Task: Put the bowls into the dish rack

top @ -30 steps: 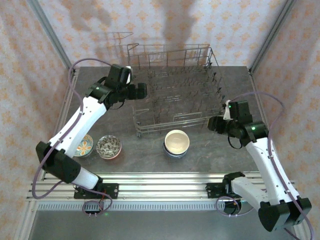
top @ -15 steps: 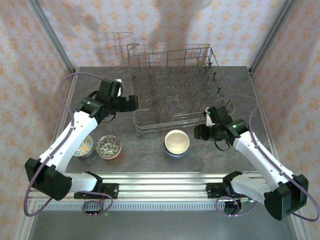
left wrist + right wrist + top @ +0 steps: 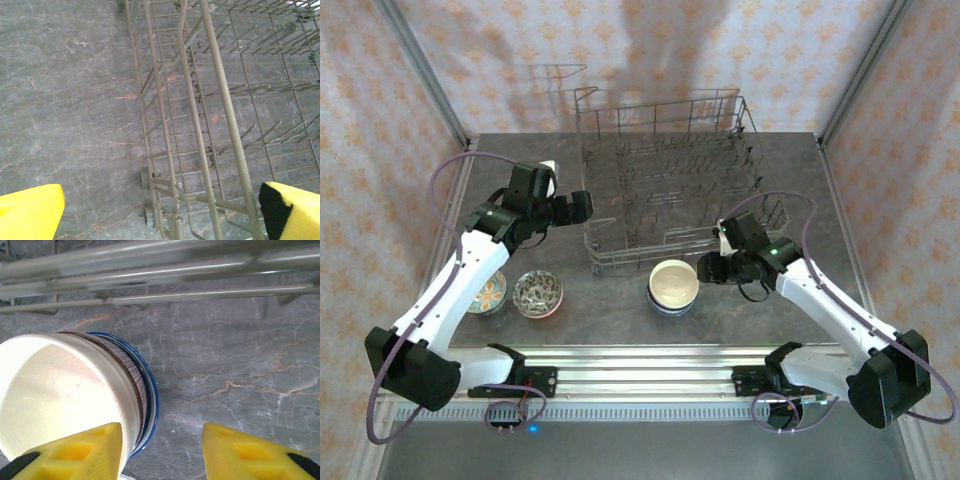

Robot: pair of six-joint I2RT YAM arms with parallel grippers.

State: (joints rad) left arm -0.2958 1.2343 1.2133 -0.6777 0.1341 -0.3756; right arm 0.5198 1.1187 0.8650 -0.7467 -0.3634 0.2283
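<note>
Right tool (image 3: 706,268) nearer stacked bowls (image 3: 673,284), grey marbled table (image 3: 610,312)

The dish rack (image 3: 665,180) is grey. The top bowl (image 3: 55,390) is plain cream, and the bowl under it (image 3: 150,415) has a brown rim. The squiggly bowl (image 3: 537,292) is black and white inside. The table (image 3: 600,310) is dark grey with thin orange lines. The right gripper (image 3: 161,440) has yellow fingers (image 3: 240,450). The walls (image 3: 620,50) are pink with orange flowers.

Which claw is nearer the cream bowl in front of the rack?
Right. The right claw sits at the cream bowl's right rim; the left claw hangs farther off, at the dish rack's left side.
</note>
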